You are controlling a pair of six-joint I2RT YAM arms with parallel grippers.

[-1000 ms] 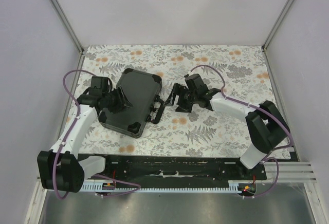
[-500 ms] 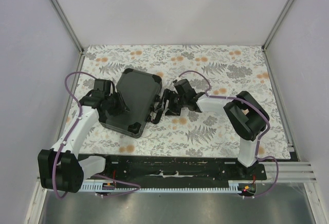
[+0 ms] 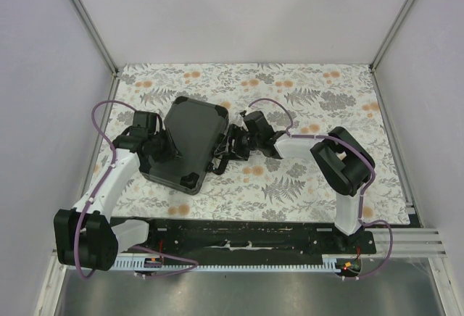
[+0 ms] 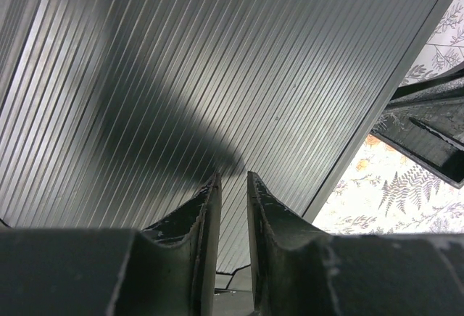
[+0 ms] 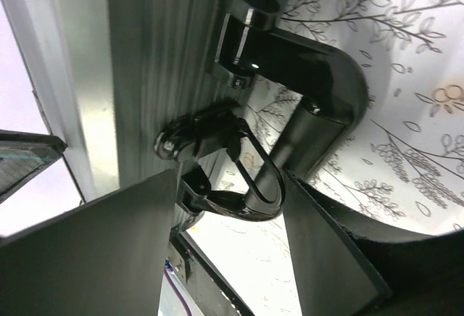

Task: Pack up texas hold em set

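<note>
The texas hold em set shows only as its black ribbed briefcase [image 3: 190, 133], closed and lying flat at an angle left of centre. My left gripper [image 3: 163, 148] rests over the lid's left part. In the left wrist view its fingers [image 4: 233, 176] stand a narrow gap apart over the ribbed lid [image 4: 181, 62], with nothing between them. My right gripper [image 3: 230, 148] is at the case's handle side. In the right wrist view its jaws [image 5: 230, 178] stand wide on either side of the handle [image 5: 312, 106] and a latch [image 5: 203, 135]. Chips and cards are out of view.
A floral cloth [image 3: 304, 178] covers the table. White walls with metal posts [image 3: 85, 19] close in the left, back and right sides. The black base rail [image 3: 246, 240] runs along the near edge. Purple cables [image 3: 98, 120] loop from both arms.
The right arm has folded and reached left until its jaws sit at the case's handle. Both grippers' jaws have narrowed. The left arm and the case have barely moved.
</note>
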